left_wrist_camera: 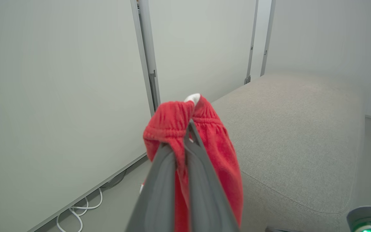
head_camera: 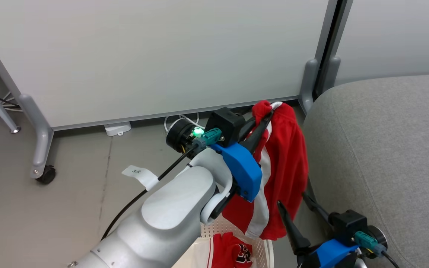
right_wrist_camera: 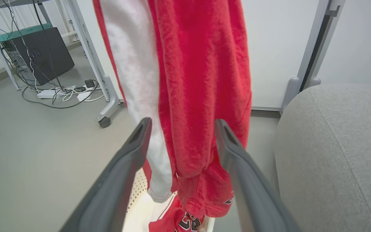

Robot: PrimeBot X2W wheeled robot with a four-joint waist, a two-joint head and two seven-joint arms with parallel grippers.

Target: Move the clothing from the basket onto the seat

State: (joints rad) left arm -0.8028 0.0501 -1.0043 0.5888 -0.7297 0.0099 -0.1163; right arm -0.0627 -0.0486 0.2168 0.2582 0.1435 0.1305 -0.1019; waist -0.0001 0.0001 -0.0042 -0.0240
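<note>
A jersey (head_camera: 237,253) lies in the basket (head_camera: 218,227) at the near left, so that one is left to move. Above it the left gripper (head_camera: 266,116) is clenched on the waistband of a red garment (head_camera: 289,160), which hangs over the basket just left of the seat (head_camera: 385,149). The right gripper (head_camera: 292,200) sits lower, fingers spread, grasping nothing. No clothing lies on the visible part of the seat, so I judge nothing delivered.

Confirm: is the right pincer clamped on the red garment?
No: the right wrist view shows the right pincer spread wide open, with the red garment hanging loose past it.
</note>
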